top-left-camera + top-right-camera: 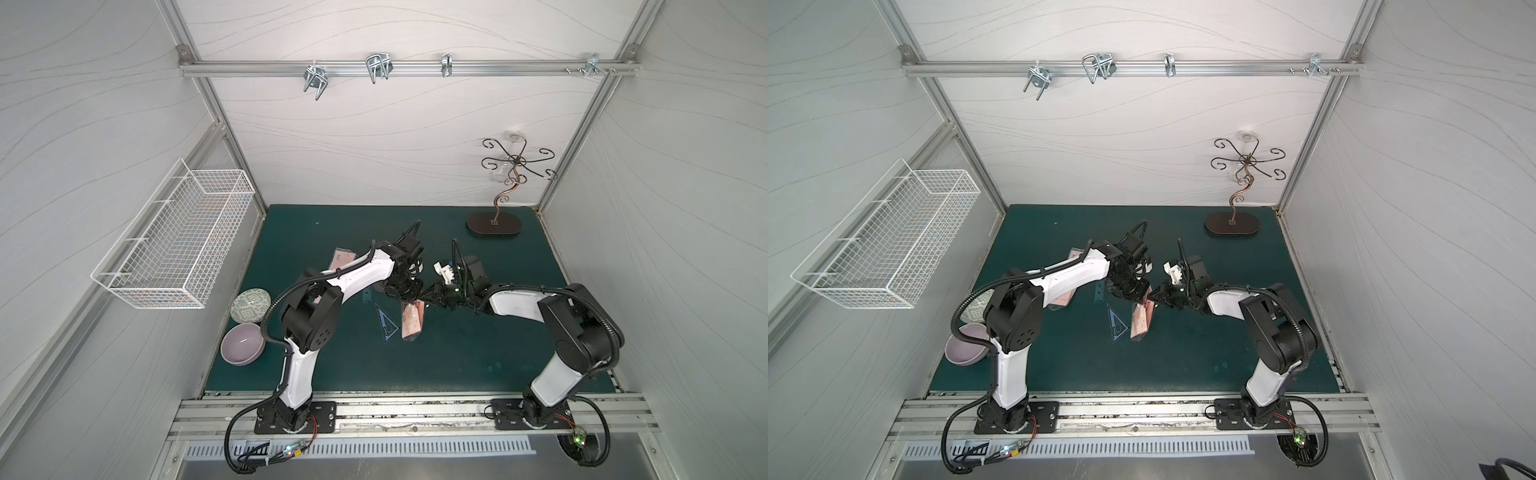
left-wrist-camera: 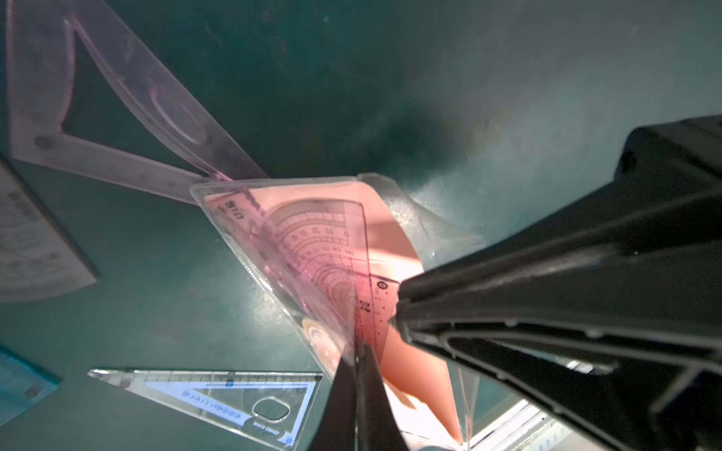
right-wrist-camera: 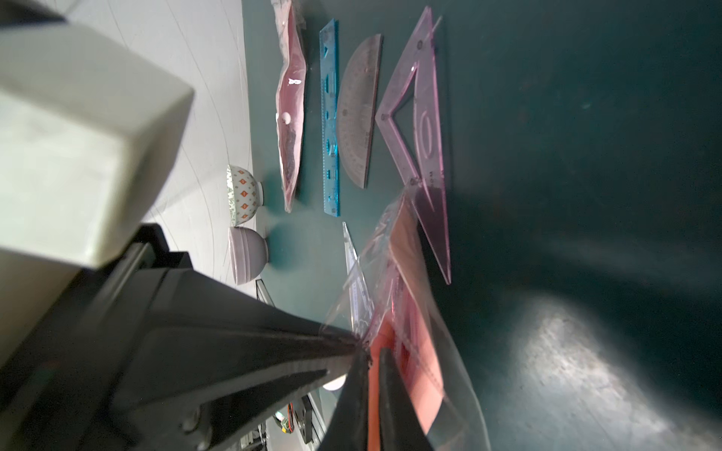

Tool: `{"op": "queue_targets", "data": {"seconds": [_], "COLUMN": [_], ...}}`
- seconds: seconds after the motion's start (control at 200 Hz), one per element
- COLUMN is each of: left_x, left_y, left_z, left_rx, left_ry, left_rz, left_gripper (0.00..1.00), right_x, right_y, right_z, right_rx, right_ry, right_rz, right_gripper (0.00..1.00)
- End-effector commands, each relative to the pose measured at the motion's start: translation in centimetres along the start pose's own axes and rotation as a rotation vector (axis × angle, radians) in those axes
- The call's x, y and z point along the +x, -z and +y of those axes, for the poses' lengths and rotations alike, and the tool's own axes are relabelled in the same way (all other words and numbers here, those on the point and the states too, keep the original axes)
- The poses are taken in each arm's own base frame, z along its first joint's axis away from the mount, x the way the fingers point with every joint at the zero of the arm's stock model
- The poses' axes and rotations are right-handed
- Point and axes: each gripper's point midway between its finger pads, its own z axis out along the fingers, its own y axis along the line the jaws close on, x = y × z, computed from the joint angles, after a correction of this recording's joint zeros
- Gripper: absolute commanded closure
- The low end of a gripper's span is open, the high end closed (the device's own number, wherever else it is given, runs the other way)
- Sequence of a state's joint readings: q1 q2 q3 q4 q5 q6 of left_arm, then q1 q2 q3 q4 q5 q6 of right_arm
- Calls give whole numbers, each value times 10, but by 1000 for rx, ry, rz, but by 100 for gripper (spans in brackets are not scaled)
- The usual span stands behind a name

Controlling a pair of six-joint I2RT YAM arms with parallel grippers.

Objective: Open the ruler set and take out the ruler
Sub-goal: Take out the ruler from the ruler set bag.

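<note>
Over the green mat (image 1: pixel 457 357) between grey walls (image 1: pixel 374 145), left hand (image 1: pixel 410 297) and right hand (image 1: pixel 425 300) each pinch the ruler set (image 1: pixel 412 325).

We read "ESSENTIALS", mirrored, on blue label of clear set square (image 2: pixel 213 395); degree nos. on protractor (image 2: pixel 312 234) inside ruler set (image 2: pixel 390 222) too blurred.
</note>
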State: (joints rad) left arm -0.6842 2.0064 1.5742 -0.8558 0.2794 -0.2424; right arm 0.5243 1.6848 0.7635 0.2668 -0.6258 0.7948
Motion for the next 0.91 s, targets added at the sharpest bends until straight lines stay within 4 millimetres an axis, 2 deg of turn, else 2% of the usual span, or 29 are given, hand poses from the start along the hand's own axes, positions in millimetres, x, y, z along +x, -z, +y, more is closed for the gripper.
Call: {"op": "queue_targets", "data": {"seconds": [0.0, 0.165, 0.39, 0.52, 0.715, 0.9], "left_x": [-7, -8, -9, -7, -8, -6], "left_y": [9, 13, 24, 23, 22, 21], "left_z": [-5, -9, -14, -16, -22, -16], "left_rx": [-5, 14, 32, 40, 62, 29], "left_ry": [-33, -38, -52, -59, -75, -74], "left_rz": [-47, -67, -107, -106, -121, -115], "left_gripper": [100, 100, 100, 100, 100, 100], "right_x": [-2, -7, -15, -20, -23, -23], "right_y": [-4, -10, -13, -14, -25, -23], "right_z": [-3, -10, -9, -9, -8, -7], "right_rx": [13, 17, 23, 26, 10, 16], "right_ry": [14, 3, 11, 17, 13, 11], "right_rz": [-18, -33, -61, -80, -58, -69], "right_gripper": [85, 83, 81, 80, 80, 98]}}
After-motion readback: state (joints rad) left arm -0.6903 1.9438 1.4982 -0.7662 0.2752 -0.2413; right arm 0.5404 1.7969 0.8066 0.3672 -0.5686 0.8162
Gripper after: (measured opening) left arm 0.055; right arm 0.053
